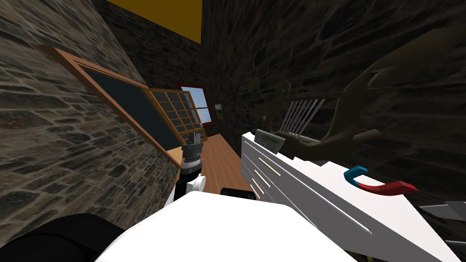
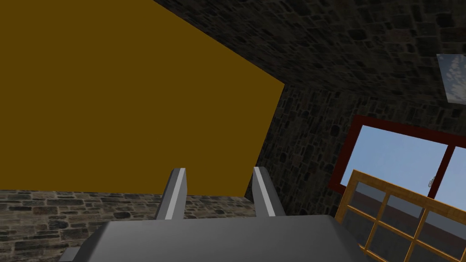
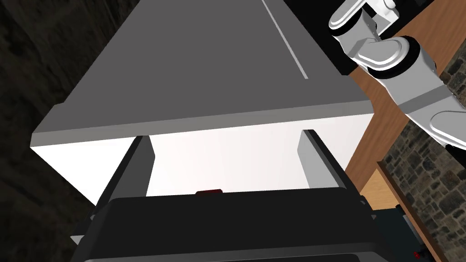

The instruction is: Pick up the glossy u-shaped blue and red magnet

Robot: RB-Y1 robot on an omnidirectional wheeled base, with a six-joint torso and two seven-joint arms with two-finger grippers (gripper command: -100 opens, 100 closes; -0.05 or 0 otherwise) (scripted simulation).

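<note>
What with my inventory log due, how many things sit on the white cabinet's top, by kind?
blue and red magnet: 1
small grey box with a greenish face: 1
large dark olive object with pale rods: 1, as far as I can tell
Total: 3, all on the white cabinet.

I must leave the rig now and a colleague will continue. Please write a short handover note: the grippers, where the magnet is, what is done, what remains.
The magnet, blue and red, lies on top of the white cabinet, not gripped.
The right gripper is open and empty over the cabinet top. A red sliver, probably the magnet, shows low between its fingers.
The left gripper is open, empty and raised to the left of the cabinet.
Done: right gripper brought to the cabinet top.
Left: close on the magnet and lift it.
</note>
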